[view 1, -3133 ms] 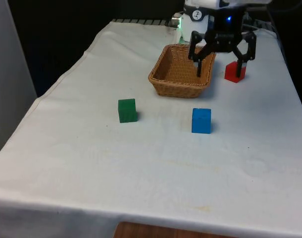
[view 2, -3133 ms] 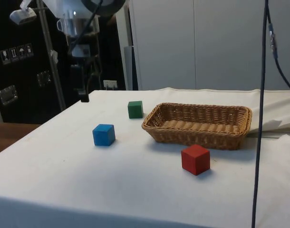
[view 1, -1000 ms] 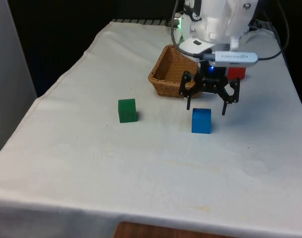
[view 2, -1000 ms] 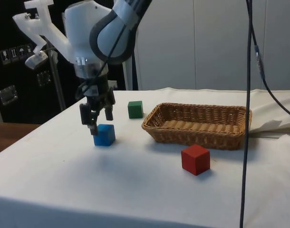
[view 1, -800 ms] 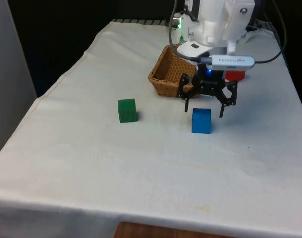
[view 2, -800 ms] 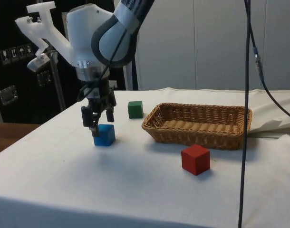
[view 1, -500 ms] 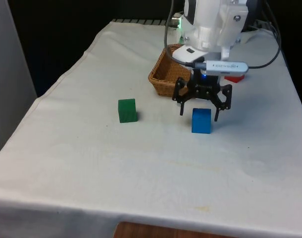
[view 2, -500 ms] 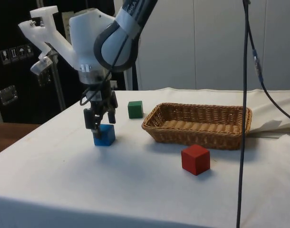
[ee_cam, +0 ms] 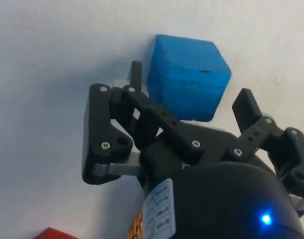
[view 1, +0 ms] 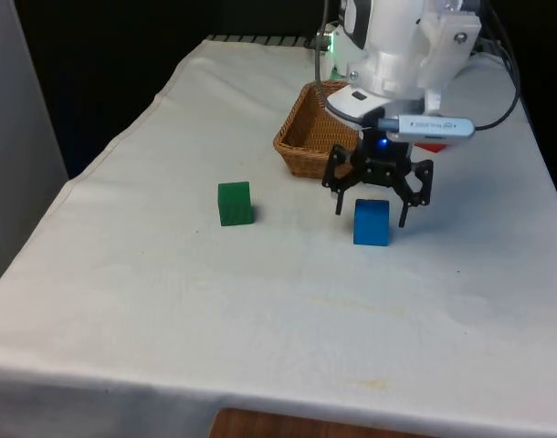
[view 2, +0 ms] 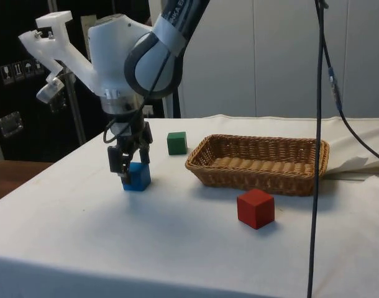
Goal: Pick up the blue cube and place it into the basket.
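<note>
hand: my hand [view 1: 372, 212] hangs spread wide, straddling the blue cube [view 1: 371, 223] so both sides get gripped
cube: sits on the counter [view 1: 260, 301], basket [view 1: 301, 146] at its 11 o'clock

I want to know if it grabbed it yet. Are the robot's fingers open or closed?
Open. The fingers stand apart on either side of the blue cube, not pressing it, and the cube sits on the table.
</note>
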`<state>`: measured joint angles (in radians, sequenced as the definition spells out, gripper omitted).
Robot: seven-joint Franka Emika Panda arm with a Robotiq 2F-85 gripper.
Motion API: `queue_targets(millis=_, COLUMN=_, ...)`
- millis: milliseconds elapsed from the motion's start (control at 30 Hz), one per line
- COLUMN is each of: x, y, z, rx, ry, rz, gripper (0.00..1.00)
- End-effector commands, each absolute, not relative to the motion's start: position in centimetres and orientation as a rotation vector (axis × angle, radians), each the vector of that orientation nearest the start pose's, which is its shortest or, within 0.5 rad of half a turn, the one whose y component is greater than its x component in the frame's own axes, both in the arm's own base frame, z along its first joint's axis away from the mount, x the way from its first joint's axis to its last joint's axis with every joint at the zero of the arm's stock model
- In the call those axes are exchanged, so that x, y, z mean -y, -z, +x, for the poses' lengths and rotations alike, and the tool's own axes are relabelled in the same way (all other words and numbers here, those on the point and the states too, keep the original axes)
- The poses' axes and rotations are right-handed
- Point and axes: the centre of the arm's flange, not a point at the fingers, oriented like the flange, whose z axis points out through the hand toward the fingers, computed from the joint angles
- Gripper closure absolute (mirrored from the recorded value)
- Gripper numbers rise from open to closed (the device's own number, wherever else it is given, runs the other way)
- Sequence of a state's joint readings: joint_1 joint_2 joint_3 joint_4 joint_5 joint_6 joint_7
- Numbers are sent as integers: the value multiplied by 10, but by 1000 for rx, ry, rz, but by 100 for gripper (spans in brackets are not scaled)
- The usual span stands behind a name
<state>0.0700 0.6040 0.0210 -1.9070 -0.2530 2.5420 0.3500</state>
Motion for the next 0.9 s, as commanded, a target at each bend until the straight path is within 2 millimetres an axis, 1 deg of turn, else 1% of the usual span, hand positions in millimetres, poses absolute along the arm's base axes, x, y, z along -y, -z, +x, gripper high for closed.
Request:
queue_targets(millis=0, x=-61, y=-179, z=630, rx=-97, ry=113, rz=-3269, gripper=0)
queue_targets(millis=267, x=-64, y=-177, z=629, rx=-110, ry=113, rz=-3273, gripper=0)
queue_targets(millis=300, x=-64, y=-177, z=629, rx=-108, ry=113, rz=-3274, gripper=4)
queue_targets(millis=333, x=-64, y=-178, z=629, rx=-110, ry=115, rz=-3273, gripper=17)
queue_targets(millis=433, x=-64, y=-177, z=629, rx=-110, ry=114, rz=-3274, gripper=51)
queue_targets(millis=567, x=-64, y=-177, z=629, rx=-110, ry=114, rz=-3274, gripper=93)
queue_targets(millis=600, x=-64, y=-177, z=629, rx=-110, ry=114, rz=-3274, gripper=96)
queue_targets(millis=867, x=-64, y=-177, z=628, rx=-112, ry=112, rz=-3273, gripper=96)
